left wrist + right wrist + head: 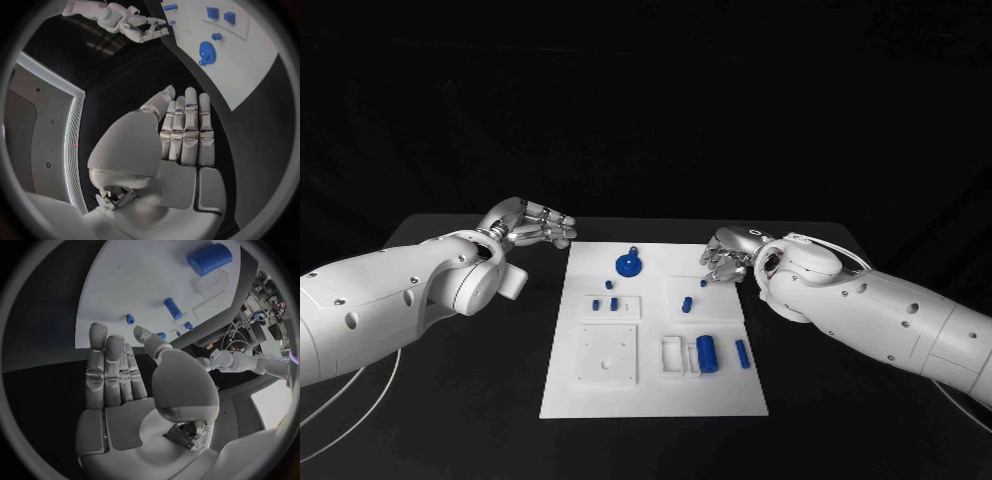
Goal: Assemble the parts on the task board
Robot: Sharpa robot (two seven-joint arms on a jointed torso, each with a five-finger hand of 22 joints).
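The white rectangular task board (653,340) is seen whole in the head view, lying mid-table on the black table (473,400), with the left hand (535,222) off its far left corner and the right hand (728,257) at its right edge. Neither hand is seen holding anything: in the wrist views the left hand's fingers (190,130) are stretched straight and side by side, and the right hand's fingers (106,370) likewise, over the board's edge. A blue round part with a small tab (630,264) lies near the far end. Small blue pegs (606,303) sit mid-board. A blue cylinder (708,354) lies beside the recessed slots near the board's near end, with a slimmer blue pin (741,352) just beside it. The right wrist view shows that cylinder (209,259) larger.
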